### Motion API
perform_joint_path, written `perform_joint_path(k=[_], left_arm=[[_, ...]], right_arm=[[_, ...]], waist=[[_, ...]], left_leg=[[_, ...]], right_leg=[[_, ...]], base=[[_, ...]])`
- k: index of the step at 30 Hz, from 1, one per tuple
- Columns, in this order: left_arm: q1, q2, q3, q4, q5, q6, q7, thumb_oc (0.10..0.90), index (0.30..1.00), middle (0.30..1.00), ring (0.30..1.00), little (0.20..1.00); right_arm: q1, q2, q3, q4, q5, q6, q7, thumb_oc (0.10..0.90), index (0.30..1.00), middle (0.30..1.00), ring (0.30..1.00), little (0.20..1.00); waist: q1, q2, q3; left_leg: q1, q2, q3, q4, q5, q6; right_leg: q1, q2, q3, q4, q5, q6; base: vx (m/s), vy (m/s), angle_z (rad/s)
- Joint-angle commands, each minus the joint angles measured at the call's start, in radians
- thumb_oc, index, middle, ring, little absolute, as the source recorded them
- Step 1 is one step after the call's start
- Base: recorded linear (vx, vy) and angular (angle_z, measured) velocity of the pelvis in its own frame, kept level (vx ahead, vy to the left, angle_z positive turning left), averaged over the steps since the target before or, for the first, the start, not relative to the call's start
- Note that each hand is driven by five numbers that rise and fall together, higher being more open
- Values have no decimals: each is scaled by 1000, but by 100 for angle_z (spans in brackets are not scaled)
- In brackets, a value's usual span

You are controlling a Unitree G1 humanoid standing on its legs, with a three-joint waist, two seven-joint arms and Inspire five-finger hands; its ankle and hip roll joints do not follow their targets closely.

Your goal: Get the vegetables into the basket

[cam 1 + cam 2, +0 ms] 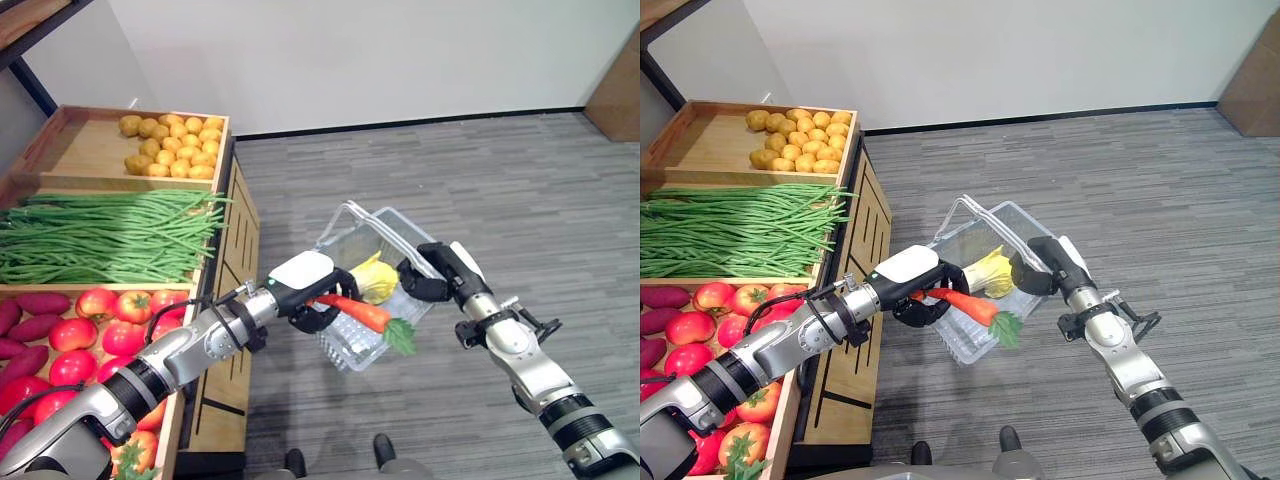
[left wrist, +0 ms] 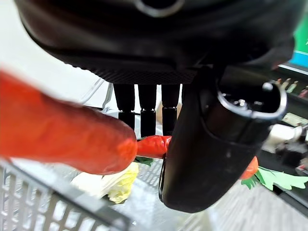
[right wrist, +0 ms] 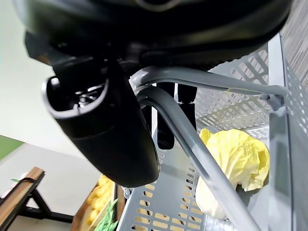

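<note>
A clear plastic basket (image 1: 352, 232) hangs over the floor beside the produce stand. My right hand (image 1: 446, 268) is shut on its grey handles (image 3: 192, 144), which pass between thumb and fingers. Inside lies a yellow cabbage (image 1: 376, 281), seen too in the right wrist view (image 3: 238, 163). My left hand (image 1: 302, 278) is curled round an orange carrot (image 1: 362, 313) with green leaves (image 1: 401, 337), holding it across the basket's near rim. In the left wrist view the carrot (image 2: 62, 130) runs under the fingers (image 2: 147, 115), above the cabbage (image 2: 115, 185).
The wooden stand at left holds potatoes (image 1: 175, 145), long green beans (image 1: 100, 235), tomatoes (image 1: 100, 325) and purple sweet potatoes (image 1: 30, 315). Its side panel (image 1: 235, 300) stands close to the basket. Grey carpet (image 1: 500, 180) stretches right and back to the wall.
</note>
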Motion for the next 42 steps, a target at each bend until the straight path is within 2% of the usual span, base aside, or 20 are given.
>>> perform_joint_path(k=[1,8,17,18,21,22,23,29,36,40,42], left_arm=[[-98,-28,22,58,35,-22,98,400,300,300,300,300],[-99,-59,70,158,107,13,138,400,300,300,300,300],[-117,-87,75,235,149,36,167,400,300,300,300,300],[-134,-105,58,291,180,48,178,400,300,300,300,300],[-141,-143,47,391,226,73,193,400,300,300,300,300],[-143,-161,48,439,256,93,200,678,690,690,690,690],[-136,-179,46,468,275,105,201,900,1000,1000,1000,1000],[-128,-185,39,466,301,105,192,900,1000,1000,1000,1000],[-109,-165,55,315,239,73,186,900,1000,1000,1000,1000],[-54,-142,92,140,102,28,141,900,1000,1000,1000,1000],[21,-128,136,-9,-57,-2,82,900,1000,1000,1000,1000]], right_arm=[[-121,0,-39,-178,136,-183,1,400,300,300,300,300],[-27,2,10,-332,228,-175,114,400,300,300,300,300],[8,1,79,-418,288,-155,181,400,300,300,300,300],[10,5,94,-443,332,-156,195,400,300,300,300,300],[13,6,106,-486,359,-157,206,400,300,300,300,300],[12,5,103,-503,366,-159,203,400,300,300,300,300],[13,7,98,-514,366,-158,200,400,300,300,300,300],[15,7,77,-505,342,-161,181,400,300,300,300,300],[36,37,27,-417,260,-162,118,400,300,300,300,300],[51,62,-26,-341,167,-160,55,400,300,300,300,300],[69,80,-62,-294,100,-159,19,400,300,300,300,300]], waist=[[5,-54,-137],[-10,-55,-136],[-22,-55,-127],[-29,-55,-125],[-36,-55,-124],[-37,-56,-124],[-38,-57,-123],[-32,-58,-122],[-23,-58,-127],[-13,-58,-135],[-3,-58,-137]], left_leg=[[-12,36,10,2,-39,-52],[-14,42,18,2,-37,-57],[-15,46,28,2,-35,-61],[-16,46,30,2,-34,-61],[-15,48,33,2,-35,-62],[-16,48,34,2,-35,-61],[-16,48,37,2,-35,-61],[-16,49,34,2,-36,-60],[-15,50,21,2,-35,-61],[-18,48,9,2,-34,-59],[-21,46,-3,2,-31,-58]], right_leg=[[-10,-78,-73,0,3,90],[-12,-75,-71,0,1,87],[-19,-75,-64,0,2,85],[-22,-75,-63,0,4,86],[-22,-75,-62,0,3,85],[-25,-74,-61,0,4,85],[-25,-74,-60,0,3,85],[-22,-73,-61,0,2,82],[-11,-75,-76,0,-4,78],[-4,-76,-87,0,-7,76],[-1,-76,-94,0,-7,73]], base=[[0,-1,-9],[-1,-3,-5],[-7,1,-8],[0,0,0],[-5,1,-2],[-10,4,-6],[-6,4,-3],[0,0,0],[0,-2,2],[-1,-10,3],[-6,-19,6]])
